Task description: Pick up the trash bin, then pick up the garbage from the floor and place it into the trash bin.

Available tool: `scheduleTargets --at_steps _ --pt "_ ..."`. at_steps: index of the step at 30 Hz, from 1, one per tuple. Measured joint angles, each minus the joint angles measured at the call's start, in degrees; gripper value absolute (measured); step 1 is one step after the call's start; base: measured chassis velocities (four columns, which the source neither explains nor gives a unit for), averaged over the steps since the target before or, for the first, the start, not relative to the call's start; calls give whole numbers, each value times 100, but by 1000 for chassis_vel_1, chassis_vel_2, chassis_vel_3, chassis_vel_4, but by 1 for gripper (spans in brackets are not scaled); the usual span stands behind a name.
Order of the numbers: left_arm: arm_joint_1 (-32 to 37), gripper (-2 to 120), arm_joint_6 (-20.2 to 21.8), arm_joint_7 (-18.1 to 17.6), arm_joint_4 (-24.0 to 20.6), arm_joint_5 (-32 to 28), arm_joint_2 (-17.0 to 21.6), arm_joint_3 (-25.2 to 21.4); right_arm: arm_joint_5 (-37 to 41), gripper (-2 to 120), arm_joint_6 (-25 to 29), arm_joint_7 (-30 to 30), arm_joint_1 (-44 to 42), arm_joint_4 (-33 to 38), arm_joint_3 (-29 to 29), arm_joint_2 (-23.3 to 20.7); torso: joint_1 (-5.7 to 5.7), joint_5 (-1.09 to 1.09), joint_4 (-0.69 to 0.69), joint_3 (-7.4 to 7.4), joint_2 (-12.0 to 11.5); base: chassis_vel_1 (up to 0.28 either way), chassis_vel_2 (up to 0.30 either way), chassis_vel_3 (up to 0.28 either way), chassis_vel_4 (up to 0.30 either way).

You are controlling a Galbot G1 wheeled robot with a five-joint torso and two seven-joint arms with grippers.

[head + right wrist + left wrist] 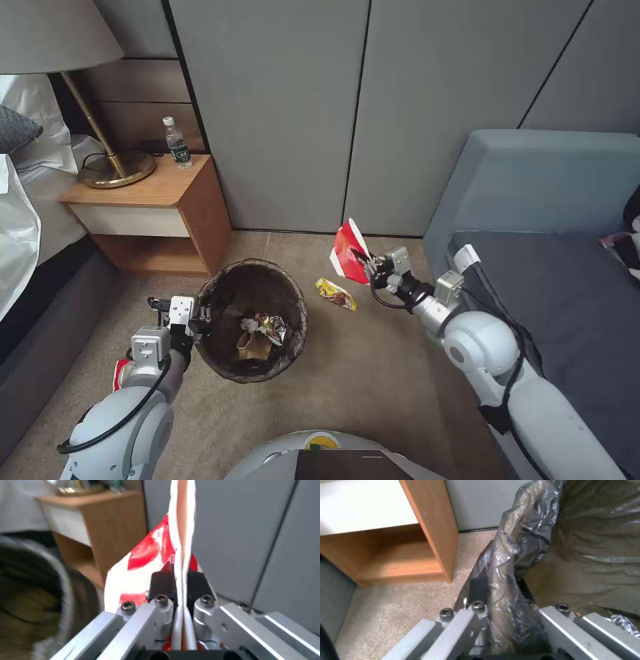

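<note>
The trash bin (227, 283), round and lined with a dark bag, is in front of me to the left. My left gripper (202, 317) is shut on its near-left rim, and the bag-covered rim (506, 562) sits pinched in my left gripper (501, 592). A tan paper bag (253, 347) and a silver wrapper (268, 325) lie inside. My right gripper (369, 267) is shut on a crushed red-and-white carton (347, 252), held in the air right of the bin. My right gripper (180, 585) clamps the carton (143, 555) by its flat edge. A yellow wrapper (335, 294) lies on the carpet between them.
A wooden nightstand (160, 200) with a lamp (100, 160) and a water bottle (177, 143) stands behind the bin, next to a bed (20, 220). A grey sofa (547, 280) lines the right side. A red scrap (121, 373) lies by my left forearm.
</note>
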Motion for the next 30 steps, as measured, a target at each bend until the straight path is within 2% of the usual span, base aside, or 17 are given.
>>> scheduleTargets --at_steps 4,11,20,23,30 --pt "-40 3 3 4 58 19 40 44 159 0 -116 29 238 406 -249 -110 0 0 0 0 0 0 0 0 0" --pt "-102 3 6 14 125 33 137 76 201 0 -247 -128 656 541 -711 -164 0 -1 0 0 0 0 0 0 0" --pt "-143 3 32 44 172 34 214 125 303 0 -401 -164 1357 613 -1698 -266 0 -1 0 1 0 0 0 0 0" --pt "-147 3 46 47 169 20 219 125 350 0 -487 -95 1708 631 -2306 -253 0 -1 1 1 0 0 0 0 0" --pt "-146 3 48 47 153 7 208 117 302 0 -538 -15 1869 580 -2906 -226 0 -1 0 1 0 0 0 0 0"
